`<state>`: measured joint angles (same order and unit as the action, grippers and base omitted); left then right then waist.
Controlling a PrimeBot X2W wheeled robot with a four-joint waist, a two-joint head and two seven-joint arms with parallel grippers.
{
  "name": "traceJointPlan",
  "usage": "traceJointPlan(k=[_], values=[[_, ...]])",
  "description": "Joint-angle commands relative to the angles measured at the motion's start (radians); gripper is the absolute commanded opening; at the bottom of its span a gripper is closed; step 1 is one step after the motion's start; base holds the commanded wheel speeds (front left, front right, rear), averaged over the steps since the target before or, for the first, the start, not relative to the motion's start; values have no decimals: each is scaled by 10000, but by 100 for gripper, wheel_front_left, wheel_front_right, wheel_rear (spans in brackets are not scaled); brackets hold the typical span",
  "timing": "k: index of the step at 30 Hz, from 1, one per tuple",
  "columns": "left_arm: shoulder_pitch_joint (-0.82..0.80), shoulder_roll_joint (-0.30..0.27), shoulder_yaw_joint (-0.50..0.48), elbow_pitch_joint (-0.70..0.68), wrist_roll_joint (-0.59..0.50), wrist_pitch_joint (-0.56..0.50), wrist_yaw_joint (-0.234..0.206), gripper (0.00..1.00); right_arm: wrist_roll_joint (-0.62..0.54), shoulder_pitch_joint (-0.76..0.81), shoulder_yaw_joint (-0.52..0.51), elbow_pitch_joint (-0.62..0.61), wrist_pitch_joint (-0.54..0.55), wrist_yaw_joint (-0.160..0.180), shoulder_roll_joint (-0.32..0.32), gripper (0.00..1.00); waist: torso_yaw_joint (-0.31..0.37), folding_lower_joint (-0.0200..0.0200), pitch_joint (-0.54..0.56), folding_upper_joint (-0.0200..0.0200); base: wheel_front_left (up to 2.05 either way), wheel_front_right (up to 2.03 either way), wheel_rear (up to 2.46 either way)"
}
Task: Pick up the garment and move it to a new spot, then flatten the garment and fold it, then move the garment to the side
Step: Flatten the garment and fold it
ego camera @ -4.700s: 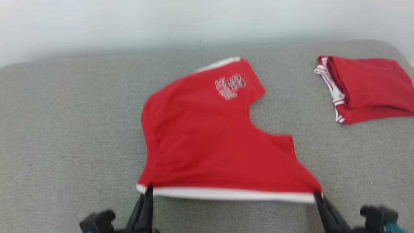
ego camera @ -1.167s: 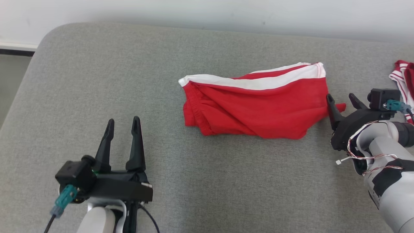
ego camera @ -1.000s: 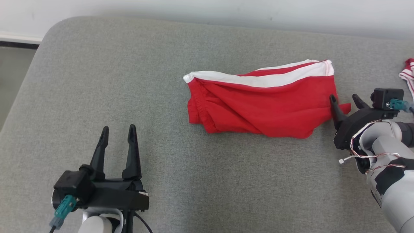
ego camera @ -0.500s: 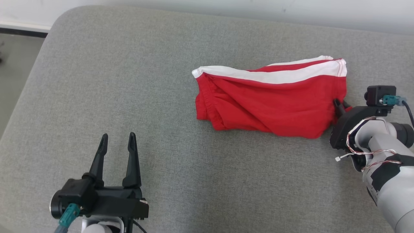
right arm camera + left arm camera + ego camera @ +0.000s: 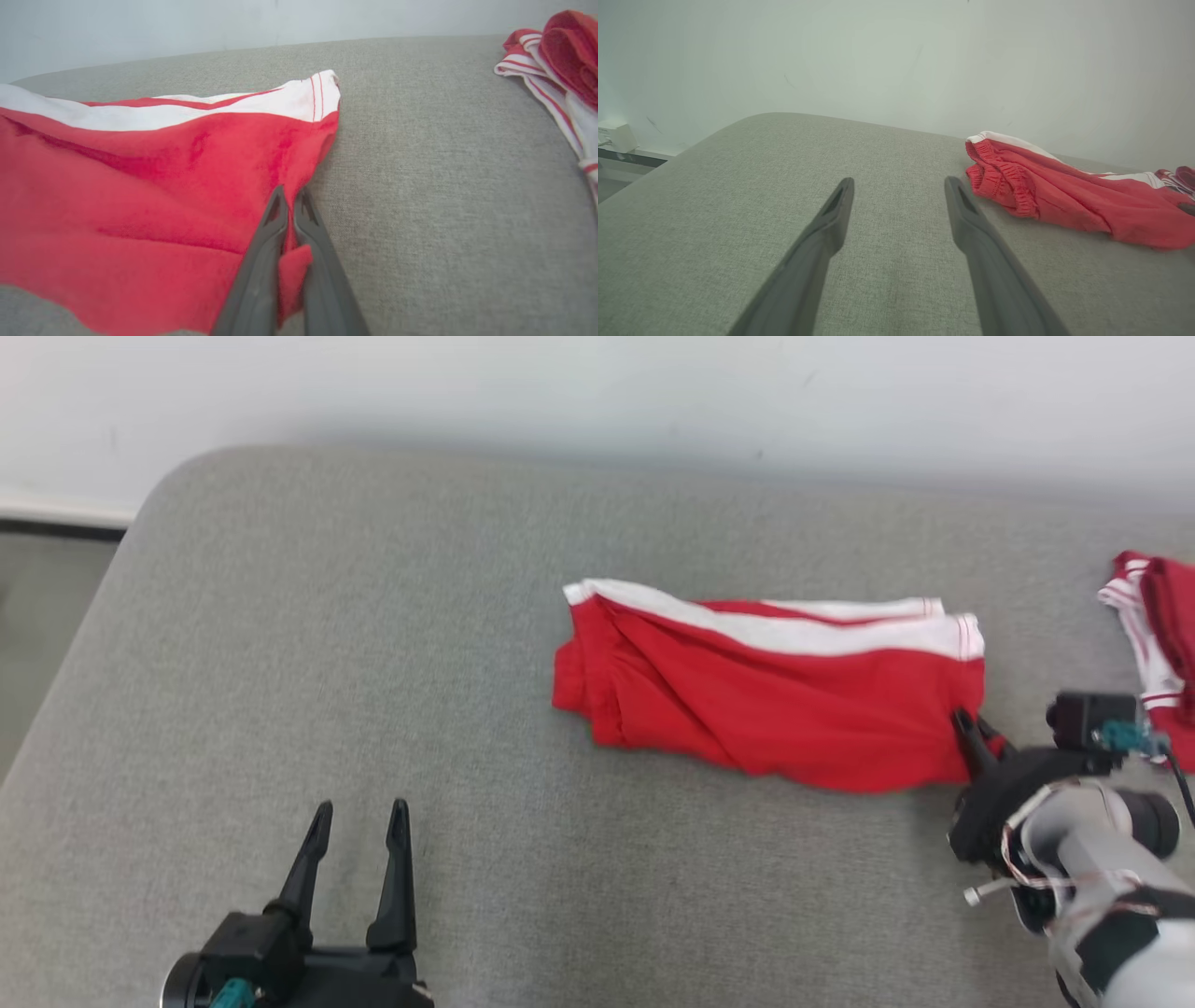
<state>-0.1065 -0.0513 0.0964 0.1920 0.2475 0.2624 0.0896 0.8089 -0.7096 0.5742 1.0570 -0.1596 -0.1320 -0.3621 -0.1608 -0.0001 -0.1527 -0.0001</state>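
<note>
The garment (image 5: 775,705), red with a white band, lies folded and rumpled on the grey cushion (image 5: 373,663). My right gripper (image 5: 976,733) is shut on the garment's right edge; in the right wrist view a fold of the red garment (image 5: 140,186) is pinched between the right gripper (image 5: 292,203) fingers. My left gripper (image 5: 359,817) hovers open at the lower left, well apart from the cloth. Seen from the left wrist, the left gripper (image 5: 899,184) is spread with bare cushion between its fingers and the garment (image 5: 1064,191) off to the right.
A second red and white garment (image 5: 1153,635) lies folded at the cushion's far right, also in the right wrist view as a red and white pile (image 5: 556,65). The cushion's rounded left corner (image 5: 163,495) drops off to the floor. A pale wall (image 5: 560,383) runs behind.
My right gripper has closed on the garment's right edge, having stood open around it a second ago. The head camera has shifted, so the scene sits lower. The left gripper stays open.
</note>
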Motion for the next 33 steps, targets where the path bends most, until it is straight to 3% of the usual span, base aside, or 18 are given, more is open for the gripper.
traceJointPlan(k=[1, 9, 18, 25, 33], values=[[164, 5, -26, 25, -25, 30, 53, 100, 89, 249, 15, -69, -81, 27, -126, 0, 327, 1, 459, 1, 0, 0, 0], [605, 9, -3, -34, -130, 31, 159, 100, 795, 1811, -120, -1143, -222, 27, -1036, 0, 556, 1, 955, 1, 0, 0, 0], [815, 11, -55, -181, -179, 31, 228, 100, 840, 2368, -694, -1413, -236, 27, -1651, 0, 594, 1, 1147, 1, 0, 0, 0], [887, 12, -129, -218, -54, 31, 137, 100, 314, 2040, -857, -1917, -247, 27, -1375, 0, 694, 1, 1242, 1, 0, 0, 0], [911, 13, -93, -233, 123, 31, 42, 100, -455, 1627, -741, -2811, 98, 27, -507, 0, 635, 1, 1417, 1, 0, 0, 0]])
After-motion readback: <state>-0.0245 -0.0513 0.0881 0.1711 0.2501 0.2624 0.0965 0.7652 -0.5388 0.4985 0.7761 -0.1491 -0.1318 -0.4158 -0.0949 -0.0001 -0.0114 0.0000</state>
